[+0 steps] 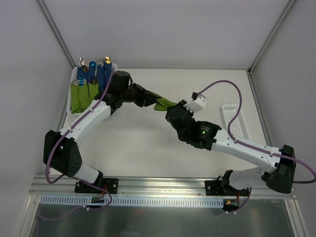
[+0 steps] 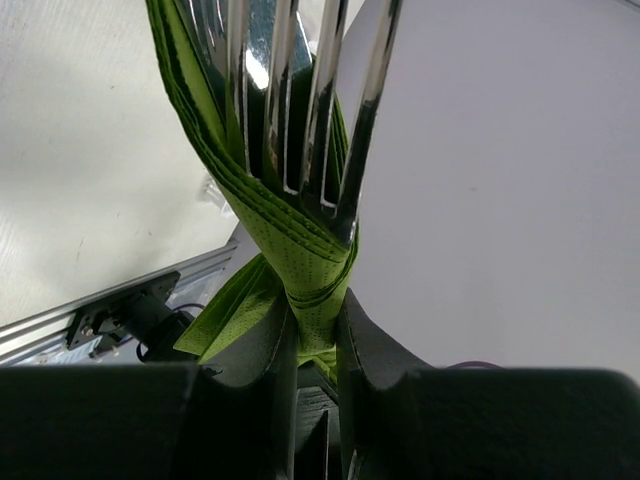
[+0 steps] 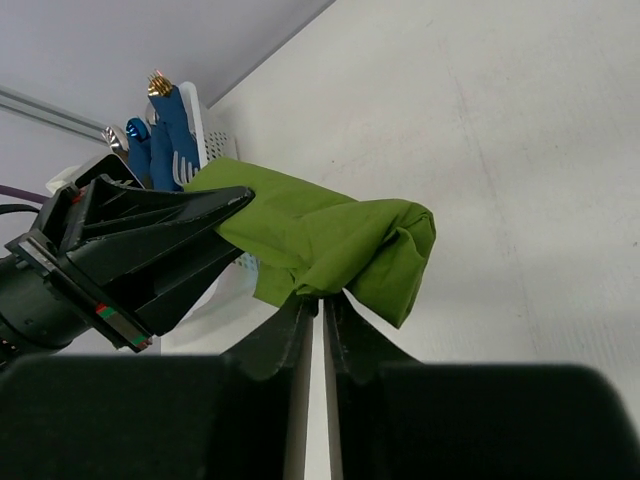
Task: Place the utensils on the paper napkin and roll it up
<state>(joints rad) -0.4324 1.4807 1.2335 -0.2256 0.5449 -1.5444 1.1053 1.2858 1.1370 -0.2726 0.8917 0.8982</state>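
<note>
**Napkin roll held off the table between both grippers: finish it tight, without tearing**

My left gripper [image 2: 315, 312] is pinched on the narrow waist of the paper napkin [image 3: 330, 232]. The lime-green sheet is bunched between the pads, and the silver tines of the fork [image 2: 300, 110] stand up out of the wrap just above them. Another shiny metal utensil shows behind them.

My right gripper [image 3: 320, 300] meets the bundle from the opposite side. Its jaws are nearly pressed together, nipping the lower fold of the paper at the loose, puffy end. The bundle spans the gap between the two grippers, clear of the table [image 1: 148, 148].

Findings on the step in hand:
- The far end is slack and folded over, so in my judgement the roll is not yet tight.
- The paper is thin. A pull along the bundle risks tearing it at the right-hand nip, so I judge it better to turn or tuck than to tug.
- The left pinch should stay firm on the waist, or the fork may slip out through the wrap.

Beyond the left gripper stands the white bin [image 3: 208, 125], with wrapped bundles [image 1: 81, 96] upright in it. It is the likely place for this roll once closed.
</note>
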